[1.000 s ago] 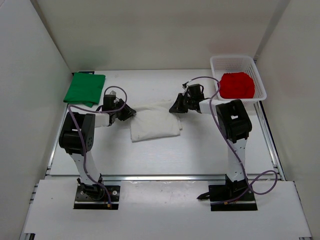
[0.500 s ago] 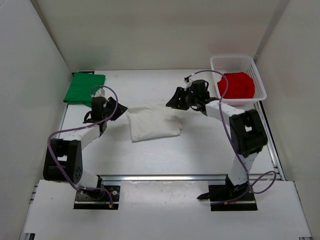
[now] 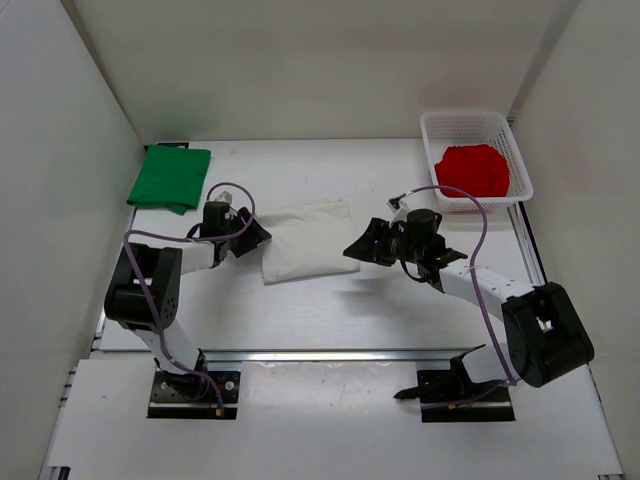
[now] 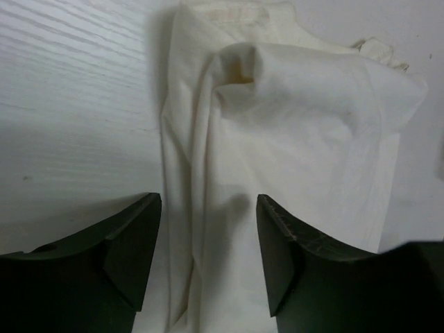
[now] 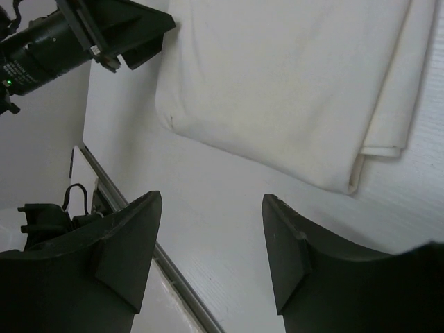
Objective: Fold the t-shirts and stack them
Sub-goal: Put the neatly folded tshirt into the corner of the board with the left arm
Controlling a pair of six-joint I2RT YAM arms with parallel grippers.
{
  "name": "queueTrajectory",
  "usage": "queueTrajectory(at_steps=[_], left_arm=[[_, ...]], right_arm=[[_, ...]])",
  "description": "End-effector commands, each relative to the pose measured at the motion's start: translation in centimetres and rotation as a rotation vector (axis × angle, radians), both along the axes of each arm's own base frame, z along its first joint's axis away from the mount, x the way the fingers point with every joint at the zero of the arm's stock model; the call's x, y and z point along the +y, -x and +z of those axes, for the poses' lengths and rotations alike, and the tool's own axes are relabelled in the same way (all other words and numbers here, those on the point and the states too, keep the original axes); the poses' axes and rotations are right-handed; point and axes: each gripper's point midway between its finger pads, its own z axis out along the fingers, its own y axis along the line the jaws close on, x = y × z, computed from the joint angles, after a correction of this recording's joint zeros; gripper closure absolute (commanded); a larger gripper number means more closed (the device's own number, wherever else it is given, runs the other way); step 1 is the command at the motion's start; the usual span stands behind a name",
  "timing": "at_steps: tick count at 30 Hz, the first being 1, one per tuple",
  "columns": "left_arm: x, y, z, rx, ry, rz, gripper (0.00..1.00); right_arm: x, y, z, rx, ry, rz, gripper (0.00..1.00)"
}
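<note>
**Item 1.** White t-shirt [image 3: 305,240]: folded into a rough rectangle with creases, flat at the centre of the worktop [image 3: 330,300].
**Item 2.** Green t-shirt [image 3: 170,178]: folded, at the worktop's 10 o'clock corner.
**Item 3.** Red t-shirt [image 3: 474,170]: bunched inside the white mesh basket [image 3: 520,165], at 2 o'clock.
**Item 4.** Left jaws: spread open at the white t-shirt's 9 o'clock edge, with the cloth lying below the gap and nothing gripped.
**Item 5.** Right jaws: spread wide over bare worktop at the white t-shirt's 4 o'clock corner, near the cloth but apart from it, holding nothing.
</note>
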Motion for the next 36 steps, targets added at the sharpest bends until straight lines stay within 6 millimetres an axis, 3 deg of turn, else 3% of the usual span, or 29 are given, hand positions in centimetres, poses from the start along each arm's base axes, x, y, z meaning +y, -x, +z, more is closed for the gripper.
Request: queueTrajectory(at_steps=[1,3,6,9,11,12,15,18,20,21,22,24,26,28,30,31,32,33,34,35,36], left_arm=[[-1.7,0.9,-1.9,0.087,-0.002,-0.061,0.35],[-3.0,0.6,-2.4,0.103,0.004,-0.093,0.42],[-4.5,0.1,-3.4,0.126,0.027,-0.111,0.71],[-6.2,-2.4,-1.6,0.06,0.073,-0.114,0.86],[-7.8,-5.2,0.7,0.0,0.081,-0.131,0.94],[-8.5,-5.9,0.9,-0.003,0.082,-0.14,0.98],[-10.0,-11.6,6.9,-0.129,0.092,-0.162,1.0],[-9.0,-15.5,11.7,-0.19,0.062,-0.149,1.0],[-6.0,-18.3,14.7,-0.242,0.047,-0.104,1.0],[-5.7,-19.2,16.6,-0.267,0.051,-0.101,1.0],[-3.6,-20.0,17.0,-0.271,0.051,-0.071,1.0],[1.0,-21.8,20.1,-0.326,0.031,-0.006,1.0],[4.8,-22.2,21.7,-0.351,0.016,0.05,1.0],[10.5,-21.9,23.0,-0.375,0.02,0.156,1.0],[16.7,-20.7,21.6,-0.369,0.021,0.289,1.0],[17.9,-19.8,20.6,-0.362,0.037,0.333,0.94],[20.5,-19.1,19.9,-0.355,0.048,0.395,0.86],[22.5,-18.0,18.8,-0.342,0.078,0.451,0.65],[24.0,-16.8,16.5,-0.303,0.118,0.491,0.41],[24.0,-16.3,15.8,-0.297,0.158,0.486,0.11],[25.0,-15.1,13.7,-0.259,0.18,0.52,0.02]], right_arm=[[-0.4,-1.0,2.8,-0.119,-0.049,-0.026,0.42],[-0.7,-1.1,3.3,-0.129,-0.063,-0.027,0.42],[-1.4,-0.6,2.6,-0.115,-0.06,-0.034,0.42],[-2.4,-0.4,2.4,-0.117,-0.057,-0.057,0.43],[-2.9,-0.1,2.0,-0.111,-0.056,-0.069,0.43],[-3.2,0.1,1.5,-0.096,-0.054,-0.072,0.43],[-4.1,0.2,0.8,-0.082,-0.049,-0.09,0.43],[-4.5,0.0,0.4,-0.062,-0.05,-0.104,0.44],[-5.0,-0.1,-0.2,-0.04,-0.045,-0.113,0.44],[-5.1,-0.5,0.2,-0.048,-0.05,-0.119,0.44],[-5.0,-0.6,0.3,-0.052,-0.044,-0.107,0.43],[-4.9,-0.8,-0.4,-0.03,-0.031,-0.099,0.44],[-4.8,-0.9,-0.2,-0.038,-0.033,-0.094,0.44],[-4.6,-0.8,-0.4,-0.034,-0.034,-0.085,0.44],[-4.4,-0.4,-1.0,-0.015,-0.033,-0.069,0.44],[-4.0,-0.2,-1.1,-0.014,-0.032,-0.055,0.44],[-4.0,-0.2,-0.9,-0.021,-0.036,-0.054,0.44],[-3.6,0.2,-1.1,-0.012,-0.038,-0.039,0.44],[-3.3,0.3,-0.9,-0.02,-0.041,-0.028,0.44],[-3.2,0.5,-1.2,-0.014,-0.04,-0.023,0.44],[-2.8,0.8,-1.0,-0.008,-0.049,-0.008,0.44]])
